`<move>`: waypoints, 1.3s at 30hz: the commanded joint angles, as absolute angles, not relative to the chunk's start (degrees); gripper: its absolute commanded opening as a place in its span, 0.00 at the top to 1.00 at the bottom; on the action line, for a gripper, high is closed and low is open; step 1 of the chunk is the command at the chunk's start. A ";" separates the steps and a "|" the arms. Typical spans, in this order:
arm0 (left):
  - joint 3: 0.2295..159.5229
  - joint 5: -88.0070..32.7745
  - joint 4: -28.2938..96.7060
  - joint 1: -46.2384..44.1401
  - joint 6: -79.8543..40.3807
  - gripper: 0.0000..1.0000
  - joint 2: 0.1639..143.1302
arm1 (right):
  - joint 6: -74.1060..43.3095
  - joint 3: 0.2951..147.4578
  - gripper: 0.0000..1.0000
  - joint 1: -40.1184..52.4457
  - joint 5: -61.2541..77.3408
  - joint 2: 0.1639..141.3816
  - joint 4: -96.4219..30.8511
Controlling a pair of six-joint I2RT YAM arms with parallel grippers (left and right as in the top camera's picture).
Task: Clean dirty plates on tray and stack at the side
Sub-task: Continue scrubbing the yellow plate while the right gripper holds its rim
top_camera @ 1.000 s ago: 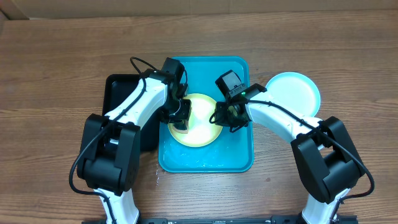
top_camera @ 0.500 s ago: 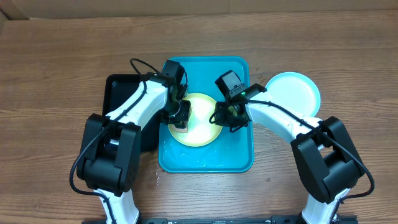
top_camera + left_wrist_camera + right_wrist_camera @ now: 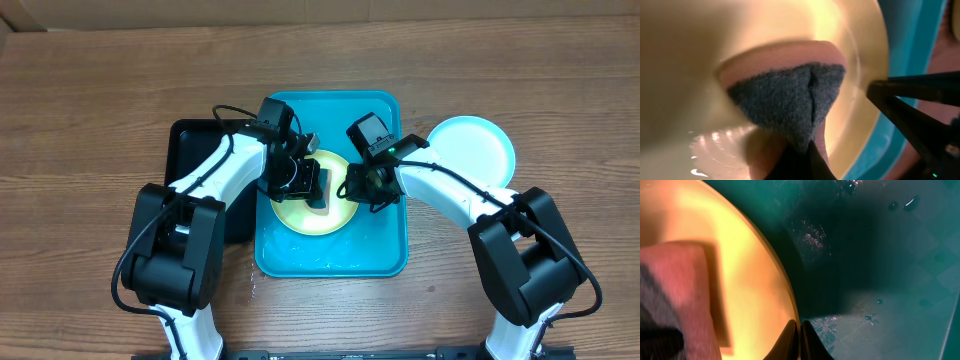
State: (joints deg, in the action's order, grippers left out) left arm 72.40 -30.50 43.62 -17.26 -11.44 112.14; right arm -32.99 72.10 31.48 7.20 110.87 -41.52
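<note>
A pale yellow-green plate (image 3: 310,222) lies on the cyan-blue tray (image 3: 340,110). My left gripper (image 3: 318,190) is shut on a pink sponge with a dark grey scouring face (image 3: 790,100) and presses it onto the plate's middle (image 3: 690,40). Its fingertips (image 3: 800,162) show at the bottom of the left wrist view. My right gripper (image 3: 352,190) is shut on the plate's right rim; the right wrist view shows its fingers (image 3: 799,335) pinching that rim (image 3: 755,245). A light cyan plate (image 3: 470,150) lies on the table right of the tray. I cannot tell whether another plate lies under the yellow-green one.
A black tray (image 3: 190,150) sits against the cyan-blue tray's left side, under the left arm. The tray floor (image 3: 880,255) is wet with droplets. The wooden table (image 3: 90,100) extends all around.
My left gripper has swept the sponge to the right, from the plate's left edge to its middle. The right gripper and both plates have not moved.
</note>
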 commanded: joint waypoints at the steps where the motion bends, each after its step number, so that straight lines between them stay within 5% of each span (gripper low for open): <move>1: 76.03 -36.01 45.80 -17.17 -10.68 0.96 112.68 | -32.97 72.71 0.96 31.51 6.76 111.26 -41.25; 16: 84.86 -13.28 58.37 -17.37 -11.79 0.96 112.07 | -32.97 72.71 0.96 31.51 6.76 111.26 -41.28; 33: 71.46 -10.81 44.99 -17.67 -15.70 0.96 112.18 | -32.97 72.71 0.96 31.51 6.76 111.26 -41.23; 39: 67.99 -19.35 40.66 -17.67 -15.18 0.96 112.18 | -32.97 72.71 0.96 31.51 6.76 111.26 -41.19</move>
